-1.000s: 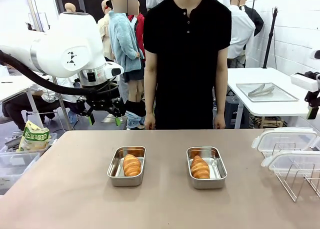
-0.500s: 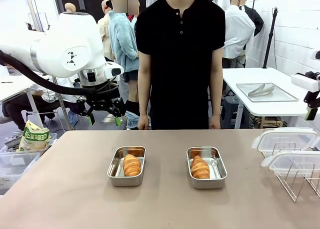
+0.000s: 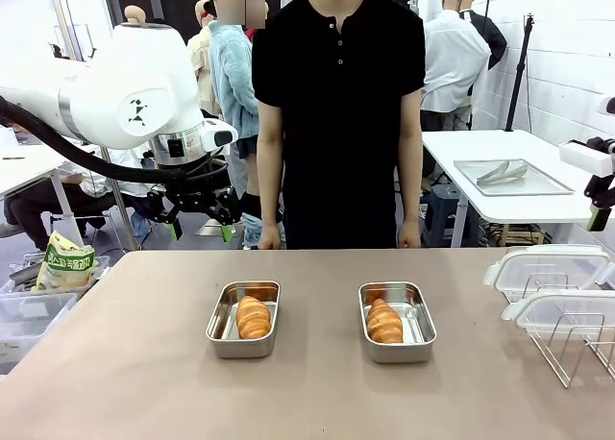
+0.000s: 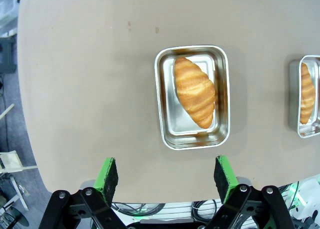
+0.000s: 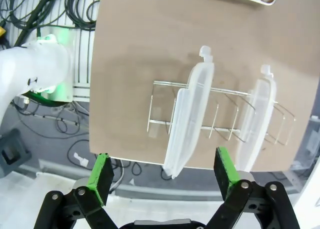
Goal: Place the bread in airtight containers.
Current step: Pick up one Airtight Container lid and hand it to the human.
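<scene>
Two croissants (image 3: 254, 317) lie one apiece in two unlidded steel tubs (image 3: 243, 352), side by side at mid-tabletop (image 3: 125, 363) and well apart. The left hand (image 3: 200, 232), released and empty, hangs above the near left part of the table. The right hand (image 5: 162, 176), likewise released and empty, is above the right edge, over two clear lids (image 5: 190, 119) standing upright in a wire rack (image 5: 220, 111). A person (image 3: 336, 113) stands at the far edge.
</scene>
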{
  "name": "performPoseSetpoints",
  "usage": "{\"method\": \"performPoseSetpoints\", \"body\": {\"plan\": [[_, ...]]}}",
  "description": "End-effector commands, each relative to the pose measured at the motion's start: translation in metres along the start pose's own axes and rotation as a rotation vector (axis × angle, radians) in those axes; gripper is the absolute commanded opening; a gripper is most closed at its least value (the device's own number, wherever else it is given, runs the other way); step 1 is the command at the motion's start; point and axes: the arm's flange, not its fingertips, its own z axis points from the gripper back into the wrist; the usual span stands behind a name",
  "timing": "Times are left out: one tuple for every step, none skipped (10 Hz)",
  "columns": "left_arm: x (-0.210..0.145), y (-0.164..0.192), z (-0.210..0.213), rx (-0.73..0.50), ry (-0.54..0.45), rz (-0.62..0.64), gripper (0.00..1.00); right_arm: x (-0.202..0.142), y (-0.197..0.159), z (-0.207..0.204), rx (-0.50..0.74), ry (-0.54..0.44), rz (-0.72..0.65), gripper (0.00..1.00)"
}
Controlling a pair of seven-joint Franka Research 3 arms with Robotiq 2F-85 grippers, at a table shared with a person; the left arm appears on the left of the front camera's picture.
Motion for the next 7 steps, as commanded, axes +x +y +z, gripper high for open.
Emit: {"method": "performPoseSetpoints", "body": {"plan": [[-0.001,0.002,0.002,-0.001,-0.002,0.001,1.00,0.000,0.000,0.000,0.000,0.000,0.000,1.00],[-0.001,0.002,0.002,-0.001,-0.002,0.001,1.00,0.000,0.006,-0.013,-0.015,-0.024,-0.034,1.00],[-0.001,0.002,0.002,-0.001,-0.002,0.001,1.00,-0.002,0.009,-0.026,-0.042,-0.037,-0.050,1.00],[-0.001,0.002,0.002,-0.001,-0.002,0.001,1.00,-0.010,0.006,-0.038,-0.056,-0.072,-0.033,1.00],[-0.001,0.002,0.002,-0.001,-0.002,0.001,1.00,-0.017,0.001,-0.047,-0.051,-0.082,-0.027,1.00],[-0.001,0.002,0.002,-0.001,-0.002,0.001,1.00,-0.021,-0.004,-0.057,-0.064,-0.051,-0.024,1.00],[-0.001,0.002,0.002,-0.001,-0.002,0.001,1.00,-0.021,-0.007,-0.066,-0.080,-0.042,-0.035,1.00]]}}
